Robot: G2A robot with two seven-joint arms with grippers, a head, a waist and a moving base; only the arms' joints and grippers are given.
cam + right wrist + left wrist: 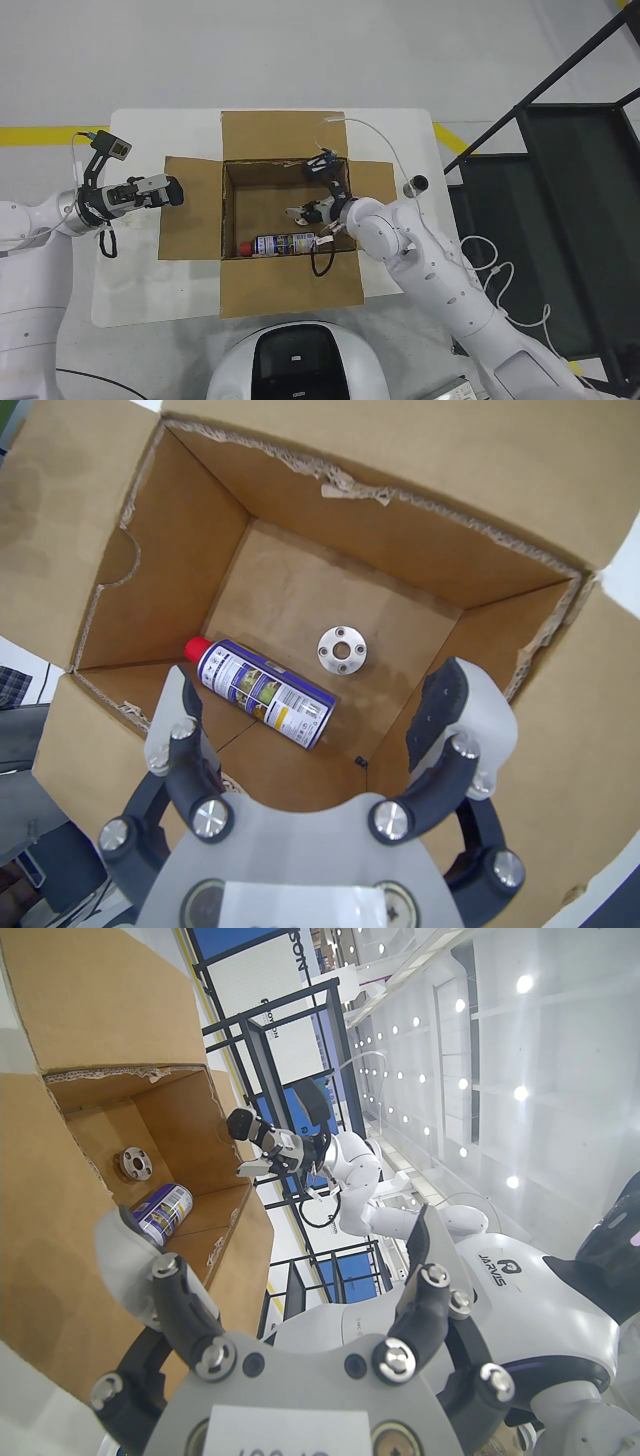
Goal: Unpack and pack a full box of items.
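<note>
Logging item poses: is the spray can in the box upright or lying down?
Lying down: the can rests on its side on the box floor.

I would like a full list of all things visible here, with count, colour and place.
cardboard box: one, brown, open, on the table
spray can: one, blue with red cap, lying on box floor
flange: one, silver, flat on box floor, apart from can
table: one, white, under the box
floor stripe: one, yellow, behind table
metal frame: one, black, beside table
left gripper: one, grey-black, open, at a side flap
right gripper: one, grey-black, open, above box interior
</note>
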